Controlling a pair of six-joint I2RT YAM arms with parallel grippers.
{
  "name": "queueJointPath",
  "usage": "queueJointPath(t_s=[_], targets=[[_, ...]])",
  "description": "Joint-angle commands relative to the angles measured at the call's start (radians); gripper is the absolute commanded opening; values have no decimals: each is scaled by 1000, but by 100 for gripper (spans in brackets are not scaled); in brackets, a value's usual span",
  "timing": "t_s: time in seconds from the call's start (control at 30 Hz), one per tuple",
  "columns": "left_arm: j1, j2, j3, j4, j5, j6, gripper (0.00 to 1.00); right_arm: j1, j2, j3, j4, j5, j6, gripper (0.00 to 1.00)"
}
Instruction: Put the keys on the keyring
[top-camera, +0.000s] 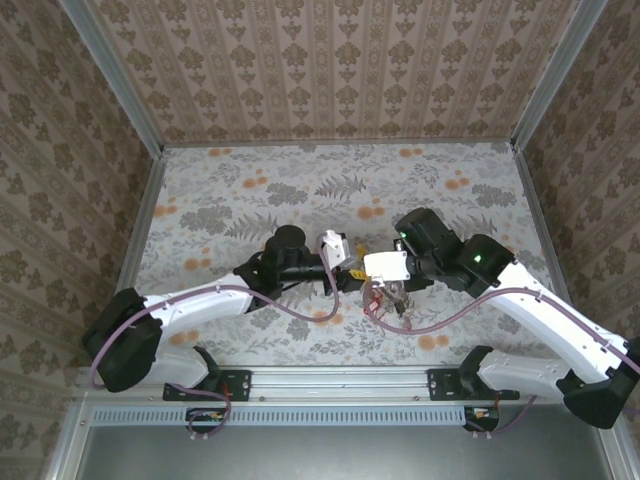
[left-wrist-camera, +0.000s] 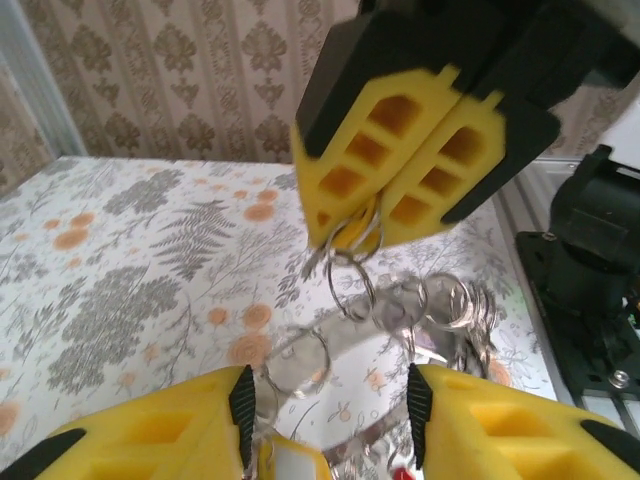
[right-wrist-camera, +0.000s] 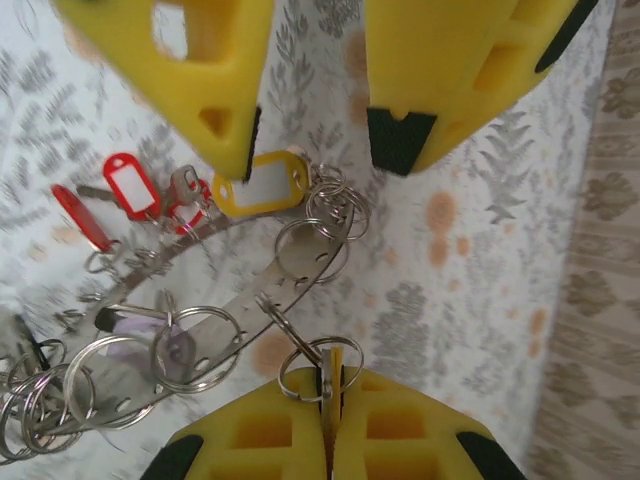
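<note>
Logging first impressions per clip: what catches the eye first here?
At the middle of the floral table, the yellow-fingered right gripper pinches a small silver split ring, chained to a curved perforated silver band. A yellow plastic key tag hangs beside the open left gripper.

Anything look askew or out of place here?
Nothing spilled or damaged. The keyring hangs tilted in the air, carried by one small split ring pinched in the shut right gripper. The left gripper is open beside the yellow tag.
</note>
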Motion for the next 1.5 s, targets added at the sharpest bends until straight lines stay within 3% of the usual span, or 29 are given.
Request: queueJointPath(t_s=[0.0, 0.1, 0.33, 0.53, 0.67, 0.9, 1.13, 1.3, 1.47], targets=[[46, -72, -61, 53, -66, -80, 47, 38, 15, 40, 45, 208, -176, 0], [102, -169, -116, 18, -125, -111, 49, 64, -4, 7, 144, 278, -331, 0], [280, -430, -197, -224, -247, -161, 63, 104, -57, -31, 373, 278, -687, 0], [419, -544, -153, -536, -413, -244, 99, 101, -56, -7, 451, 205, -880, 1], [506, -550, -151, -628, -452, -283, 100, 102, -31, 69, 421, 170, -889, 2], [639, -539, -138, -753, -464, -463, 100, 133, 23, 174, 374, 117, -724, 3], [766, -497, -57, -892, -383, -507, 100, 241, 89, 176, 469, 70, -487, 0], [838, -512, -22, -995, -333, -510, 100, 309, 213, 307, 462, 67, -169, 0], [865, -574, -44, -1024, -370, -491, 100, 313, 351, 431, 450, 60, 181, 0]])
